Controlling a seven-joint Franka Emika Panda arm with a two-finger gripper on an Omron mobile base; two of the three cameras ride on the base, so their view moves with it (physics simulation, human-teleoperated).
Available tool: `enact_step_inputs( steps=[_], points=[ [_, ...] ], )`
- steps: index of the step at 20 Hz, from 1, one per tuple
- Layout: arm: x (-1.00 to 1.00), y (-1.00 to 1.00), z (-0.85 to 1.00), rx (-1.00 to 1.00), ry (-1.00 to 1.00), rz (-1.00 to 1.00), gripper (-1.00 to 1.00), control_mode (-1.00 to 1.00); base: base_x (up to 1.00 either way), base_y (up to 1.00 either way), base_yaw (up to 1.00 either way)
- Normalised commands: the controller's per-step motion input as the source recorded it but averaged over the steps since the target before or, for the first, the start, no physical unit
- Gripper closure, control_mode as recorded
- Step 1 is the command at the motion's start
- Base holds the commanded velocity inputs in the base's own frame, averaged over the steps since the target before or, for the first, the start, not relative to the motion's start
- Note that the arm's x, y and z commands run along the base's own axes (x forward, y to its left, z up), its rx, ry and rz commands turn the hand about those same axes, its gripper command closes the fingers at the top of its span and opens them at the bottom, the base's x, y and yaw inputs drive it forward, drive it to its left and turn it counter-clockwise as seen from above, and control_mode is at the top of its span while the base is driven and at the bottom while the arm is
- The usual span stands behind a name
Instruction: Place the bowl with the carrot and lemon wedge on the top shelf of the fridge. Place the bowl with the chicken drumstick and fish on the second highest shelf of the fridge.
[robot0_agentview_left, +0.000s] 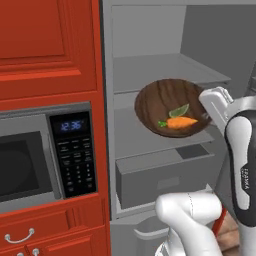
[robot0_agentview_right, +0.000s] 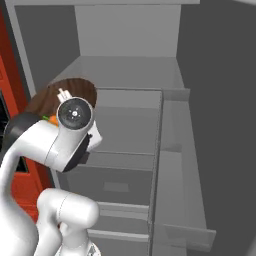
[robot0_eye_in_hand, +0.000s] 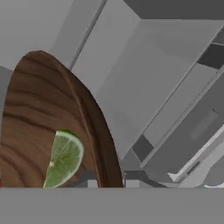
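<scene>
two small foods lie in the brown wooden bowl (robot0_agentview_left: 167, 102): an orange carrot (robot0_agentview_left: 181, 122) with a short green stem, and just above it a pale green lemon wedge (robot0_agentview_left: 179, 110). they rest near the lower right part of the bowl's inside, close together. the bowl is tilted, its open face turned toward the left base camera, and it hangs in the air in front of the open fridge (robot0_agentview_left: 107, 100), at the height between two pale grey shelves. the top shelf (robot0_agentview_left: 160, 70) is above and behind the bowl, and the second highest shelf (robot0_agentview_left: 132, 135) is below it. a closed grey drawer (robot0_agentview_left: 165, 177) sits under these shelves.

the gripper (robot0_agentview_left: 207, 117) is at the right rim of the bowl, pressed together on that rim, so the bowl is carried by its edge. the fingers themselves are hard to see, because the white hand covers them.

from the right base camera the arm hides most of the bowl (robot0_agentview_right: 70, 92); only its brown upper edge and a bit of orange show. in the hand camera the bowl (robot0_eye_in_hand: 39, 127) is cut off at the left and bottom, the wedge (robot0_eye_in_hand: 63, 159) is seen, and the carrot is almost fully hidden. left of the fridge, a red cabinet (robot0_agentview_left: 47, 45) holds a microwave (robot0_agentview_left: 45, 155).
</scene>
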Motion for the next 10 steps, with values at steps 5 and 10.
enact_step_inputs(
  steps=[5, 10],
  points=[
    [0.54, -0.14, 0.6, 0.07, -0.11, -0.3, 1.0, -1.0, 0.0, 0.0, 0.0],
    [1.0, -0.25, 0.33, 0.17, 0.0, -0.15, 1.0, -1.0, 0.0, 0.0, 0.0]
  ],
)
